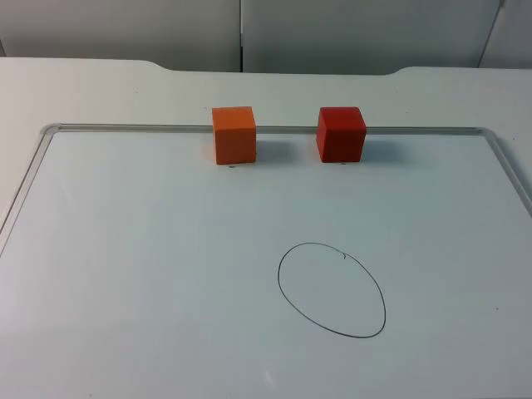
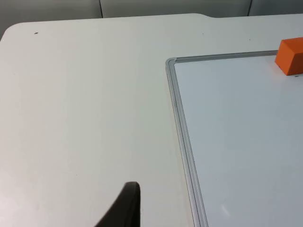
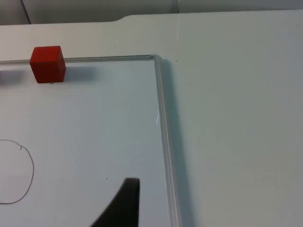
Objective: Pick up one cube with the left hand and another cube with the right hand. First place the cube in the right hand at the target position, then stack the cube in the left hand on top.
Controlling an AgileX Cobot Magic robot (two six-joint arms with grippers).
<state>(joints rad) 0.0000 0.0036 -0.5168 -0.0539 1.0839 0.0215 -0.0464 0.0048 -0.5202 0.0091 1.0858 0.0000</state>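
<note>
Sitting untouched at the upper middle of the top view, the orange cube [image 1: 233,135] and red cube [image 1: 341,133] await pickup — the drawn circle [image 1: 332,289] holds nothing, and whether either gripper's fingers are parted I cannot tell

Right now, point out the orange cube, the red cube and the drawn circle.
orange cube [image 1: 233,135]: top view, middle of its front face.
red cube [image 1: 341,134]: top view, middle of its front face.
drawn circle [image 1: 279,283]: top view, on its left-hand pen line.
</note>
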